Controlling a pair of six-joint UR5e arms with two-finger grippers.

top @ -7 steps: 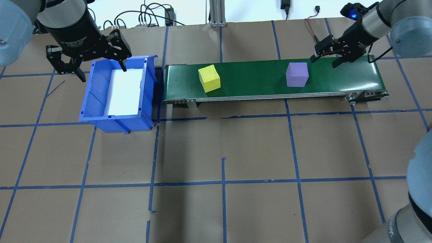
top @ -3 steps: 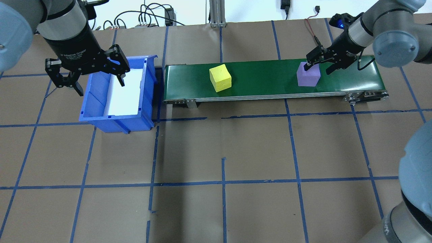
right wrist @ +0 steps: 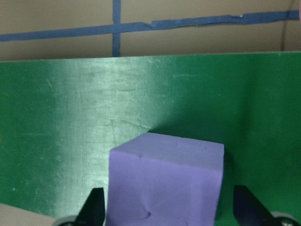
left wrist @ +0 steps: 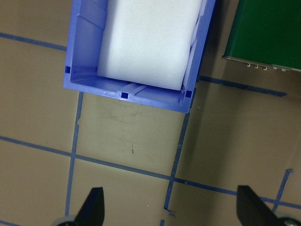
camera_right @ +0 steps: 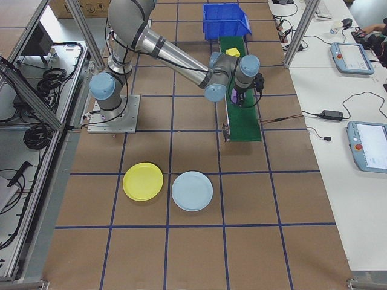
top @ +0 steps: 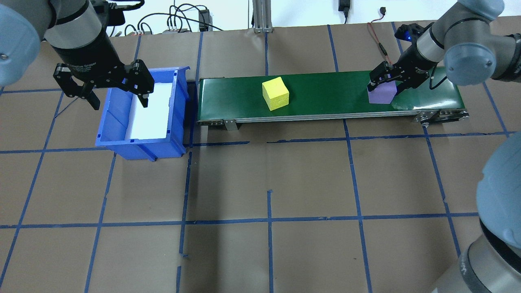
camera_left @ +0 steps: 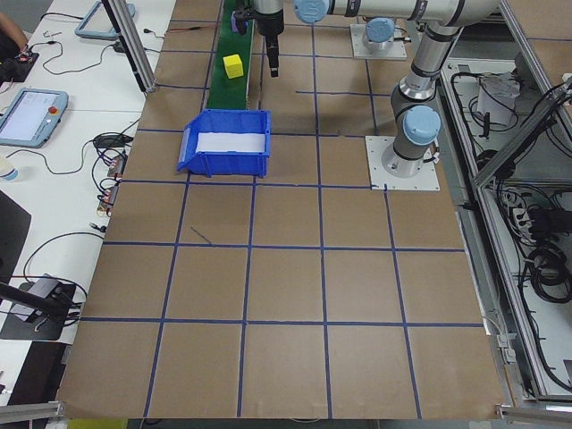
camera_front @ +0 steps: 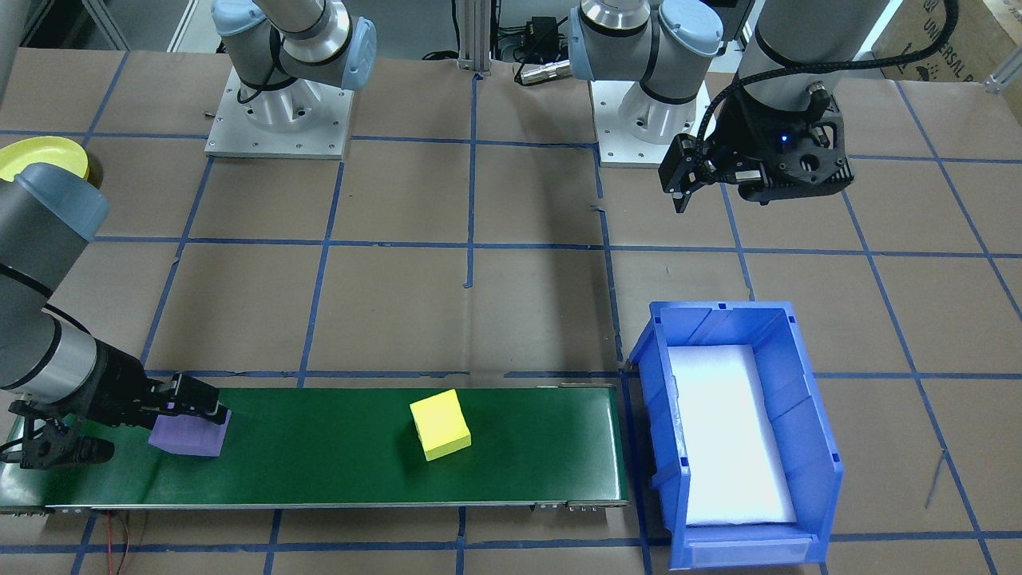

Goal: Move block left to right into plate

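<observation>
A purple block sits near the right end of the green conveyor belt. My right gripper is lowered around it and open. In the right wrist view the block stands between the two fingers with a gap on each side. A yellow block lies mid-belt. The yellow plate lies on the table beyond the belt's right end, its rim showing in the front-facing view. My left gripper hangs open and empty over the blue bin.
The blue bin holds a white foam liner and stands at the belt's left end. A light-blue plate lies beside the yellow plate. Cables run along the table's far edge. Brown paper with blue tape lines covers the table.
Both blocks have travelled to the right along the belt. My right gripper has come down and now straddles the purple block. My left gripper shifted slightly over the bin.
</observation>
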